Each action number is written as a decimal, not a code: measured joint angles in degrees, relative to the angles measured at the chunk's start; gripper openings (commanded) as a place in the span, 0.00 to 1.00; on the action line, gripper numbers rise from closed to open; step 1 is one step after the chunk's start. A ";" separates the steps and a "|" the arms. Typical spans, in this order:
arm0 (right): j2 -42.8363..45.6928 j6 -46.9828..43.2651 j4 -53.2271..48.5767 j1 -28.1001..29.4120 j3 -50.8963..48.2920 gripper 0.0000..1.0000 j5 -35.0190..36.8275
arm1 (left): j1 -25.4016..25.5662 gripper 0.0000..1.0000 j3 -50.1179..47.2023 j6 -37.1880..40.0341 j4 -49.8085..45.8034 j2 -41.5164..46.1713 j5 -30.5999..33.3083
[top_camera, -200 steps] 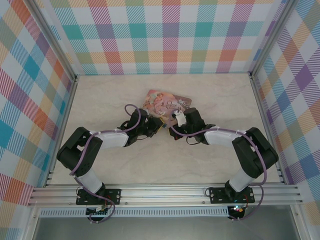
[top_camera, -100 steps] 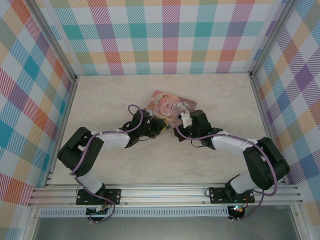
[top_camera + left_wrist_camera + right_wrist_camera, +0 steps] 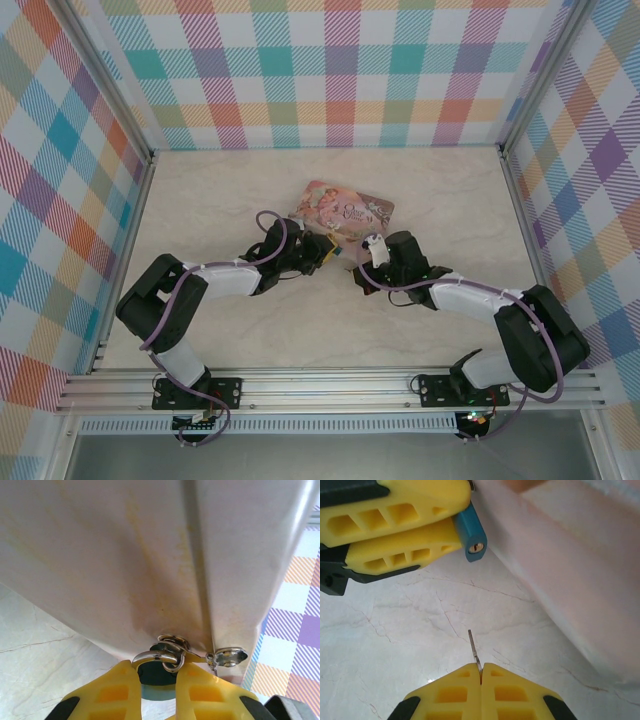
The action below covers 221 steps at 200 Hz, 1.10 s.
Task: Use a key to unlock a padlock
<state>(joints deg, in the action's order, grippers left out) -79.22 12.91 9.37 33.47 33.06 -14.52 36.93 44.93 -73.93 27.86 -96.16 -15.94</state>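
You were at the step of lining the key up with the lock. The key was not in yet.

Your left gripper (image 3: 460,517) was pinching the padlock (image 3: 470,530) by its blue body. Its yellow fingers were pressed on both sides. The padlock was up off the worktop (image 3: 395,630), just beside the pink tin (image 3: 345,207). The keyhole (image 3: 477,546) faced your right gripper (image 3: 481,672). In the left wrist view, the thin metal shackle (image 3: 152,656) poked out past the fingers, close under the tin.

Your right gripper was pressed together on the key (image 3: 474,652). Only the thin blade stuck out from between the fingers. The head was hidden inside the grip. The blade pointed at the padlock but leaned a little to one side. The tip and the keyhole were apart, with bare worktop showing between them.

I think your next move needed a slow, straight push. The tip had to meet that small hole just right. The blade probably had to turn to match the slot first. The key looked thin, so a crooked push could have bent it or slid it in your grip. The left gripper had to hold the padlock firm.
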 measured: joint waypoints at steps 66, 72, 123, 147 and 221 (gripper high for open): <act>0.22 4.52 3.87 0.31 -0.02 0.00 2.51 | 0.07 0.04 0.02 -1.84 0.98 0.00 0.17; 0.35 4.85 4.42 0.31 -0.02 0.00 2.80 | 0.07 0.04 0.02 -1.97 1.05 0.00 0.17; 1.11 6.60 7.78 0.31 0.09 0.00 4.26 | 0.07 0.04 0.02 -3.02 1.27 0.00 0.15; 0.70 7.13 8.02 0.31 0.13 0.00 4.26 | 0.07 0.04 0.02 -3.15 1.29 0.00 0.15; -1.62 7.67 9.05 0.31 1.05 0.00 4.48 | 0.07 0.04 0.02 -3.26 2.27 0.00 0.15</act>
<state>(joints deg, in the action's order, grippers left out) -80.84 20.58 18.41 33.78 34.11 -10.04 36.99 44.95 -77.19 30.13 -96.16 -15.79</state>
